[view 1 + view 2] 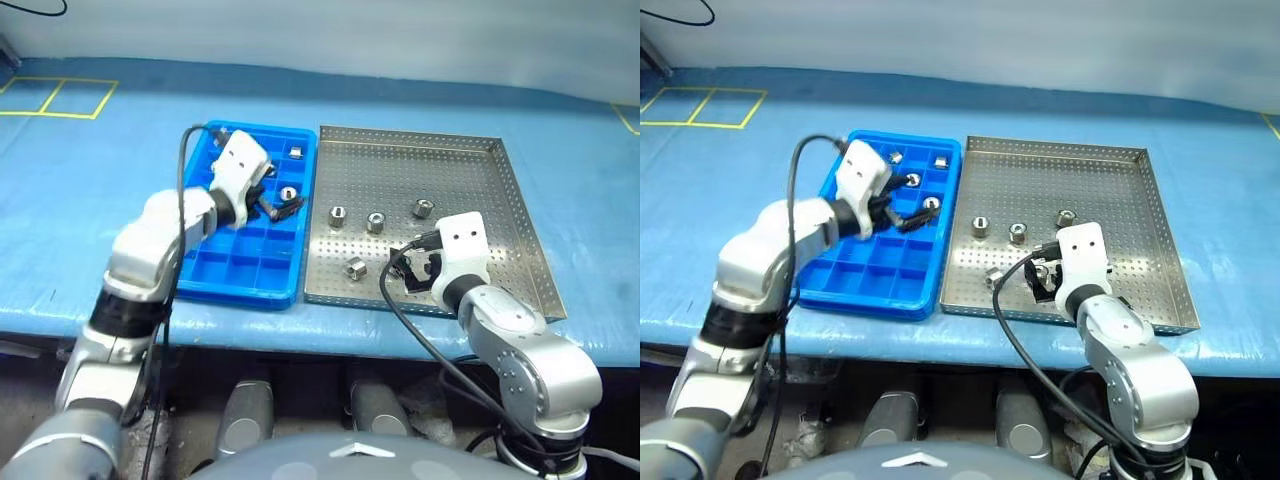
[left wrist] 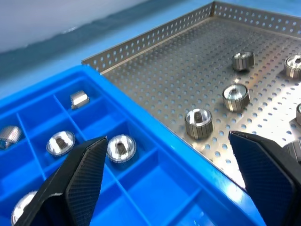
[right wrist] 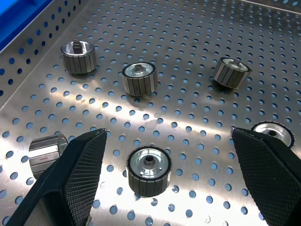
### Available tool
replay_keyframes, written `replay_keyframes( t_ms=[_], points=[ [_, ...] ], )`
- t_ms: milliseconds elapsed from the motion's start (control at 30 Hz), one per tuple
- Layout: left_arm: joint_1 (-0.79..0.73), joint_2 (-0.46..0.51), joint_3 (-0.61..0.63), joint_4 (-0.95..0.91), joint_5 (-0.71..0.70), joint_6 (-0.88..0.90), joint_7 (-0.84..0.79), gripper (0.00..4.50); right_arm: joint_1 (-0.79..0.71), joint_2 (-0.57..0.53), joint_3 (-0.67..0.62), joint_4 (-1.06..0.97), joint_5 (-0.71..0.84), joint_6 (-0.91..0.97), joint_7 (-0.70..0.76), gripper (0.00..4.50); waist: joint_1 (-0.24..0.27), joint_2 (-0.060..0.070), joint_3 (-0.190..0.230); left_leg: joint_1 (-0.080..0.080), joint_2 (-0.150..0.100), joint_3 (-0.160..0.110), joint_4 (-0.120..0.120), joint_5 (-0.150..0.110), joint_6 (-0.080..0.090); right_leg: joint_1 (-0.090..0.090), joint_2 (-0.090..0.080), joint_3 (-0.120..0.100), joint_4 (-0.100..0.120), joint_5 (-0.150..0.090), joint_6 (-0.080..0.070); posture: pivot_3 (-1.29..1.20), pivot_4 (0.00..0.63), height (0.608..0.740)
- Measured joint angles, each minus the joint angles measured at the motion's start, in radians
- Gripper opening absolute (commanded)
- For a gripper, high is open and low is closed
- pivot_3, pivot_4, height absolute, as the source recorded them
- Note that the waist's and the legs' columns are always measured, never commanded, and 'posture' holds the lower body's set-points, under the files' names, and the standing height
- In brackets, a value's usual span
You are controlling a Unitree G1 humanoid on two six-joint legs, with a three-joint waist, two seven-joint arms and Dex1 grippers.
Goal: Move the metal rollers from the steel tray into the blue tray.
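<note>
Both arms are built of rounded, silver-grey metallic segments joined by darker bands. Each wrist ends in a white, boxy housing with small dark dots on its face. A black cable loops loosely from each housing back along the arm. The left end effector and the right end effector each carry two black fingers, wedge-shaped, with finely cross-hatched, knurled inner pads.

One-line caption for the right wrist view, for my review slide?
Open right gripper poised over a metal roller on the steel tray, five more rollers scattered around it.
</note>
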Motion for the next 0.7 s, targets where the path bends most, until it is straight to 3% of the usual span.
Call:
replay_keyframes(
  t_ms=[400,700],
  points=[
    [-0.397,-0.225,-0.298,0.721,0.207,-0.254,-0.350,4.50,0.009,0.034,0.015,0.019,-0.021,-0.036,-0.011,4.47,-0.026,0.000,0.000,-0.002,-0.001,0.001,0.000,-0.001,0.002,-0.001,0.000,0.002,0.000,0.000,0.001,-0.14,0.150,0.740],
    [-0.498,-0.342,-0.374,1.123,0.426,-0.449,-0.328,4.50,0.076,0.074,0.003,-0.014,-0.044,-0.045,-0.045,4.47,-0.062,0.000,0.000,-0.002,0.000,0.002,0.000,-0.002,0.004,-0.002,0.001,0.004,0.000,0.000,0.002,-0.19,0.150,0.740]
  ],
)
